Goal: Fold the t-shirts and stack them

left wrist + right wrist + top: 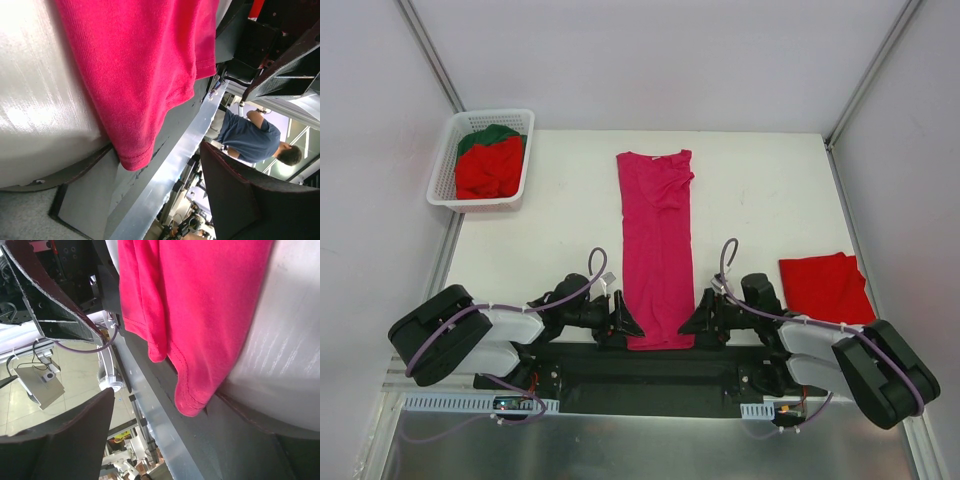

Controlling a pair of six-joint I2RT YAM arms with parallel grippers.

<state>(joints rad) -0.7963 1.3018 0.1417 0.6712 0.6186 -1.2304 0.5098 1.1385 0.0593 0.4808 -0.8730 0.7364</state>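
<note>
A magenta-pink t-shirt (658, 250) lies on the white table (760, 190) as a long narrow strip, sides folded in, collar end far from the arms and hem end at the near edge. The wrist views show both hem corners drooping slightly over that edge. The left gripper (625, 325) sits at the shirt's near-left corner and the right gripper (692, 322) at its near-right corner. Both have their jaws apart with a hem corner loose between them, so neither is holding anything. To the right of the pink shirt, well apart from it, lies a folded red t-shirt (825, 285). Beyond its far-left corner stands a white basket (445, 190) holding red shirts (488, 170) and a dark green one (490, 135). The likely trouble is a partial pinch. The strip is several layers thick, and the right wrist view shows the layer edges stepped apart at that corner, so a jaw could take only the top layer and let the folded-in side fall open on lifting. With the corners hanging over the rim, a finger could also catch the table edge or close on air. If one gripper gets hold and the other misses, the hem would rise crooked and the fold toward the rumpled collar end would land skewed.
</note>
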